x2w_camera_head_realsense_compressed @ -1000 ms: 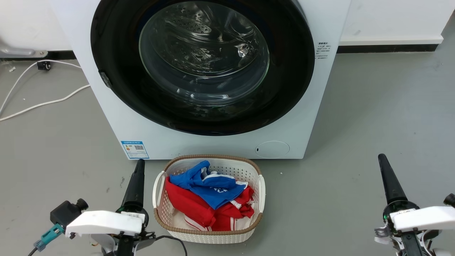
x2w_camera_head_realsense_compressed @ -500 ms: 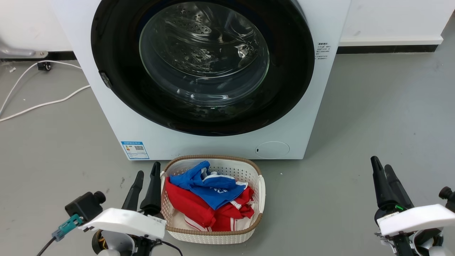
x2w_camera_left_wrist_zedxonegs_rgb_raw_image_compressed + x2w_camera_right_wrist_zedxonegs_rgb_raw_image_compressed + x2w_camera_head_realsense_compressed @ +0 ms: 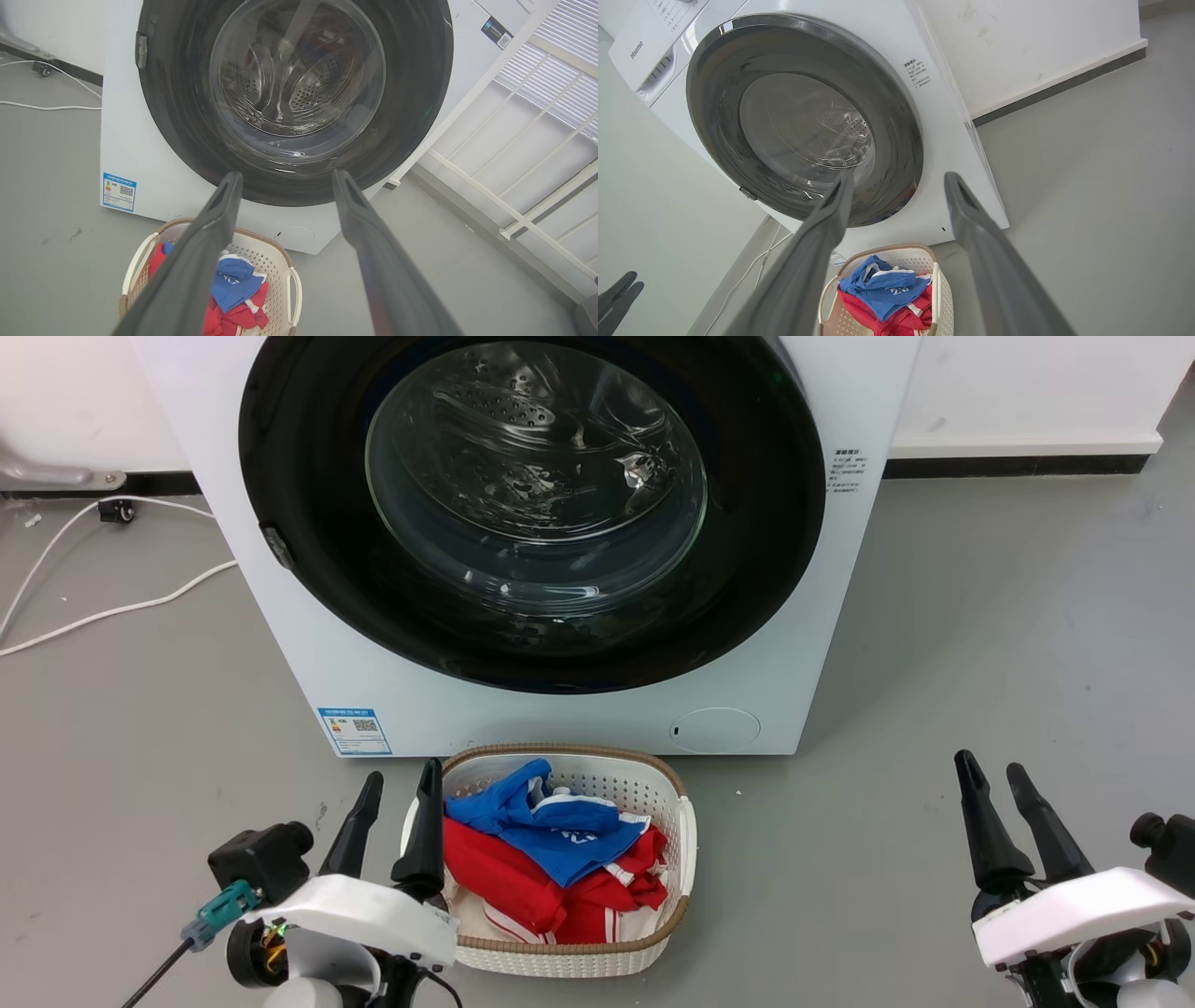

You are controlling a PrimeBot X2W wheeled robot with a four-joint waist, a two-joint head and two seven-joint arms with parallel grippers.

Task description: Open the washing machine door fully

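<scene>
— Where's the washing machine door (image 3: 532, 513)?
— Closed against the machine (image 3: 560, 719), above and ahead of me. My left gripper (image 3: 402, 770) and right gripper (image 3: 987, 763) sit low, fingers spread, empty.
— Which arm goes?
— Left, I'd say: the grey tab (image 3: 273, 543) sits on the door's left rim, nearer it.

— Is the washing machine door (image 3: 532, 513) seen whole?
— Its top is cut off by the upper edge.
— And the blue sticker (image 3: 355, 730)?
— Its print is too small to be read. The basket (image 3: 560, 748) is partly hidden by the left gripper (image 3: 402, 770); the grey piece (image 3: 277, 545) at the door's left, possibly a latch, is unclear.
</scene>
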